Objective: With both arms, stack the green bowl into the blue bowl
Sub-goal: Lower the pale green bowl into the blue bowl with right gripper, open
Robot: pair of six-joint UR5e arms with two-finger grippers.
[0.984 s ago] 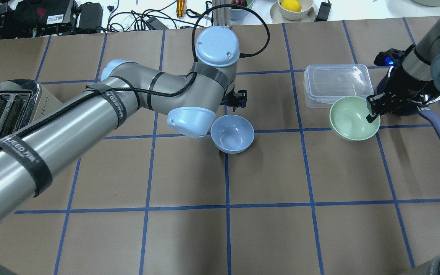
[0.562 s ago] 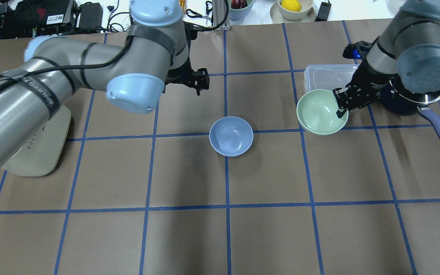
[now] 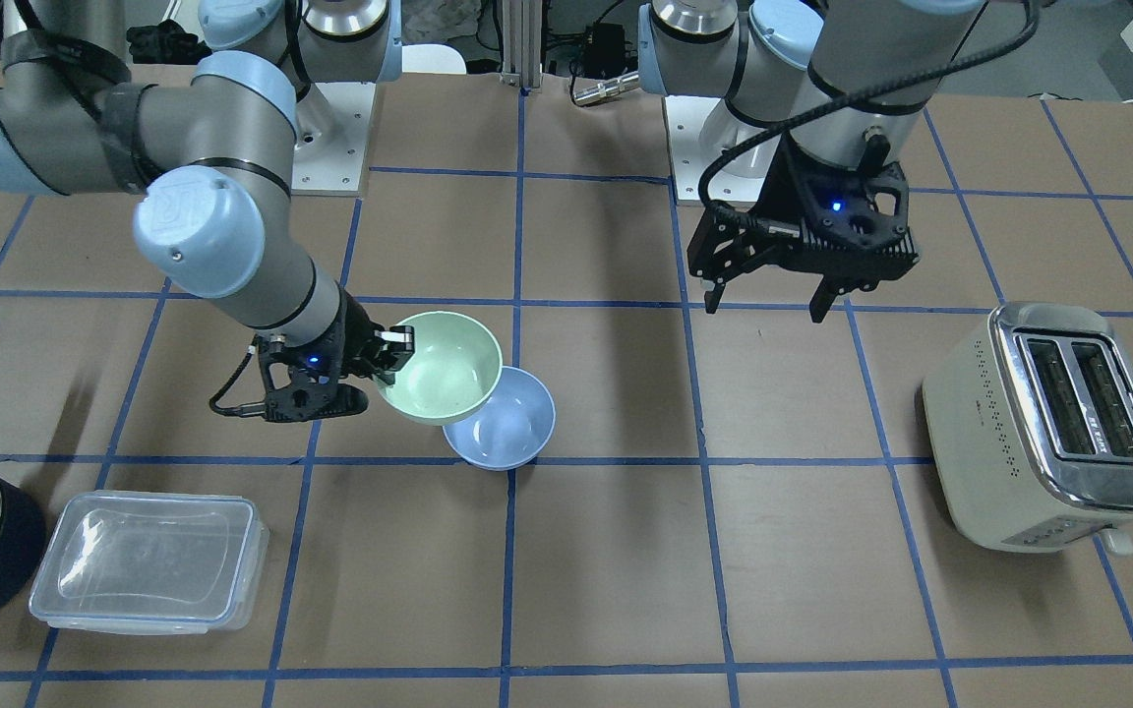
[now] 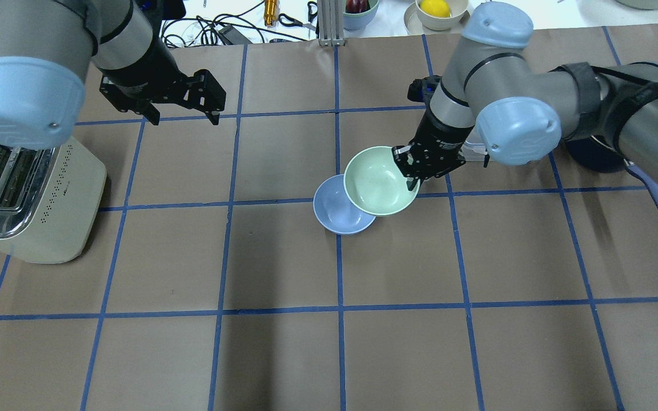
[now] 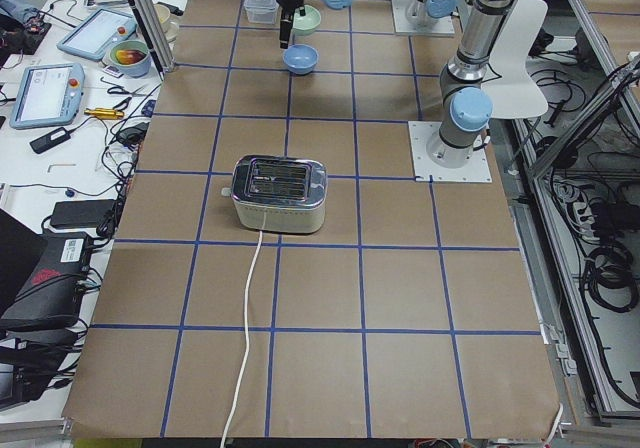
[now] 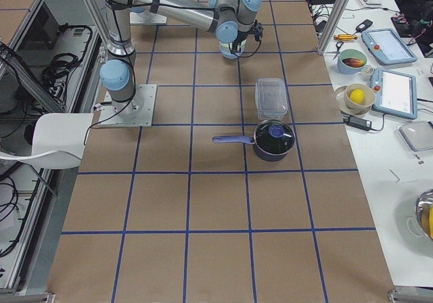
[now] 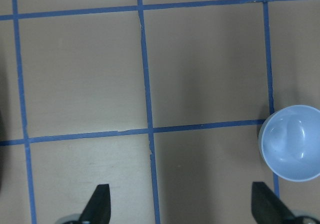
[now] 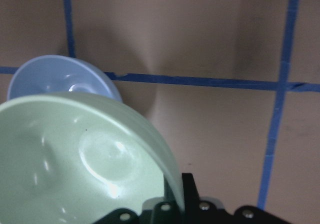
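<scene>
Right tool (image 4: 411,173) clamps green bowl (image 4: 376,180) rim, mouth up, partly over blue bowl (image 4: 332,212); left tool (image 4: 185,117) spread.

Table (image 4: 283,257): brown paper, blue tape grid (image 4: 338,268).
Bench (image 6: 402,181): white, with tablets (image 6: 396,90) and cables (image 4: 192,25).
Chair (image 6: 47,139): white, beside the table.
</scene>
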